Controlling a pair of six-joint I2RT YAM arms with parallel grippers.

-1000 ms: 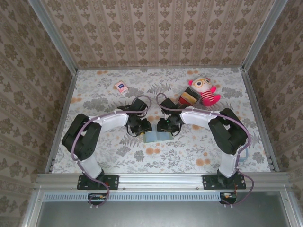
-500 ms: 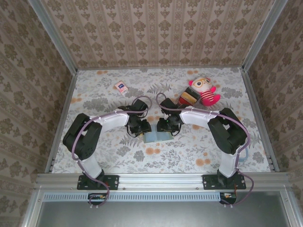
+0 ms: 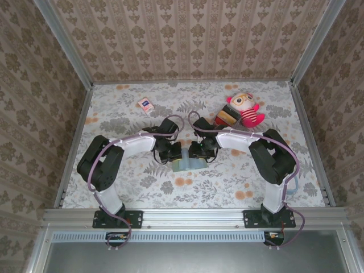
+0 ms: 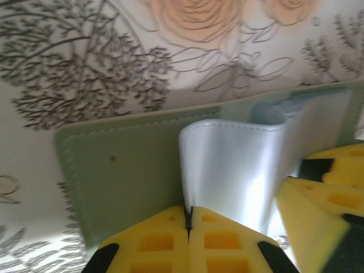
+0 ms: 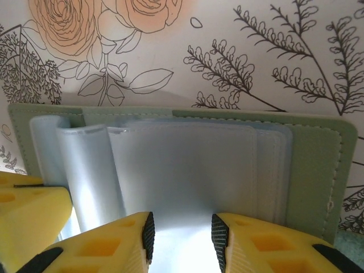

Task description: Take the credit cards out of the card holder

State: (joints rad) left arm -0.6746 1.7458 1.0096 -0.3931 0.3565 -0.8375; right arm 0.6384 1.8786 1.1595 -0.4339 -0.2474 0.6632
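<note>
- The left gripper (image 4: 187,223) is clenched on the card holder (image 4: 122,170). Its yellow fingers (image 4: 153,242) are pressed together on the edge of one clear sleeve (image 4: 227,165), which bows up just beyond the fingertips.
- The right gripper (image 5: 182,230) has its fingers (image 5: 114,244) apart. The stacked clear sleeves show in the gap between them and stretch out ahead of the tips. Whether the fingers touch the sleeves cannot be told.
- The holder lies open and flat on the flowered table (image 5: 256,51), with a green panel on the outer side of each pair of fingers.
- The two pairs of fingers sit just beside each other.
</note>
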